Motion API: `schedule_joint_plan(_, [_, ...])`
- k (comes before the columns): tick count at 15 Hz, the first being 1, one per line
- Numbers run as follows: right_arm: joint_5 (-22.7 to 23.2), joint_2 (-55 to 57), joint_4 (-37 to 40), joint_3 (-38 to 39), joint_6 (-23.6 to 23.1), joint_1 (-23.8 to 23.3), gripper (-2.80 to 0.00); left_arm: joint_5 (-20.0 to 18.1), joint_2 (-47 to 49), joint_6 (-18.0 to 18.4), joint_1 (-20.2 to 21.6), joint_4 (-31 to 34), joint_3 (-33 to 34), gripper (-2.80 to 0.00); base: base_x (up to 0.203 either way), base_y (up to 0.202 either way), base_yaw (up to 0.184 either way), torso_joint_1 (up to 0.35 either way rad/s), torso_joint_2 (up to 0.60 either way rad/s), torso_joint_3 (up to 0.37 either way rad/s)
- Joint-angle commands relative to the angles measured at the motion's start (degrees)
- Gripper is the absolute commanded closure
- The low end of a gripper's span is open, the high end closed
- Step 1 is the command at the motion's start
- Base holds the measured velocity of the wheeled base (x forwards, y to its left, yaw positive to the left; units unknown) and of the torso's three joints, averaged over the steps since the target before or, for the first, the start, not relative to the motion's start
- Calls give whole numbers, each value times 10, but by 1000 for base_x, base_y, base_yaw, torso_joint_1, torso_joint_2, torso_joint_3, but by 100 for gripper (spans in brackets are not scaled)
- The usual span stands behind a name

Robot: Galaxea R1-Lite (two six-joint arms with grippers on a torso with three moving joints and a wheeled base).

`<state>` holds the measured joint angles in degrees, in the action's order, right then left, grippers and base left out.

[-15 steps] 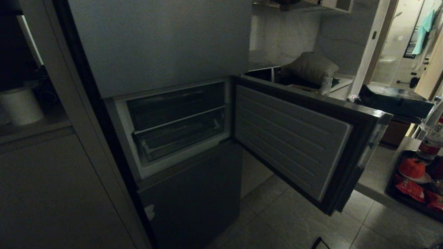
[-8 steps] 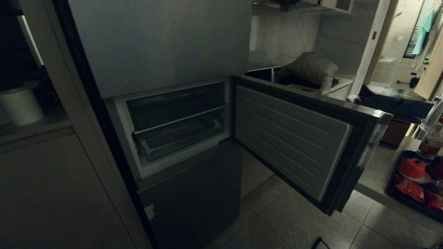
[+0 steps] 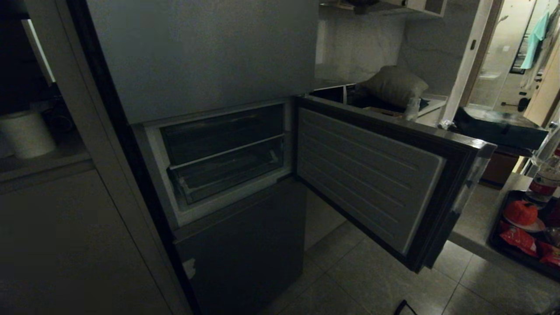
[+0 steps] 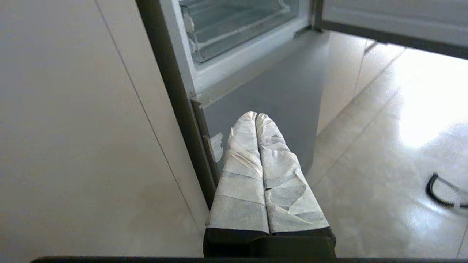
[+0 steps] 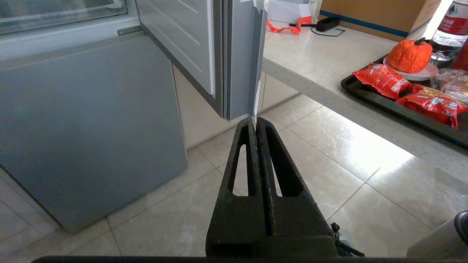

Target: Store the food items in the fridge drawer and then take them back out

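Head view: the fridge [image 3: 201,52] stands with its middle door [image 3: 372,175] swung wide to the right. Inside the unlit opening, the fridge drawer [image 3: 227,173] of clear plastic sits pushed in below a darker compartment [image 3: 223,133]. Nothing red shows through its front, though the dim view leaves its contents uncertain. Neither arm appears in this view.

The food items lie outside the fridge, on a black tray [image 3: 496,238] at the near edge of the counter [image 3: 474,218], to the right of the open door. A round, lumpy orange-red piece [image 3: 520,212] rests on a small plate [image 3: 525,226] in the tray. A red packet [image 3: 517,238] lies just beside the plate, toward the tray's front edge. A clear bottle [image 3: 544,179] with a red label stands at the tray's far side.

Left wrist view: the left gripper [image 4: 256,117], its fingers wrapped in white tape, hangs low before the grey lower door [image 4: 270,91] with the fingers pressed together, holding nothing.

Right wrist view: the right gripper [image 5: 255,120] hangs above the tiled floor [image 5: 329,153], below the corner of the open door, its black fingers together and empty.
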<state>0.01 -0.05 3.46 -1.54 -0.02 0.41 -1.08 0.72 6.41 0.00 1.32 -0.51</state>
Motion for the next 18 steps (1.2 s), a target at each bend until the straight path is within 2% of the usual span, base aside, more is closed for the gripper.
schedule_joint_plan(1, [1, 0, 0, 1, 0, 0, 0, 2, -7, -12, 0, 1, 1, 0, 0, 0, 0, 0, 0, 0])
schedule_joint_plan(10, [1, 0, 0, 1, 1, 0, 0, 5, -7, -23, 0, -9, 3, 0, 0, 0, 0, 0, 0, 0])
schedule_joint_plan(13, [0, 0, 0, 1, 1, 0, 0, 10, -7, -41, 0, -13, 5, 0, 0, 0, 0, 0, 0, 0])
schedule_joint_plan(18, [0, 0, -1, 1, 1, 0, 0, 10, -7, -41, 0, -13, 5, 0, 0, 0, 0, 0, 0, 0])
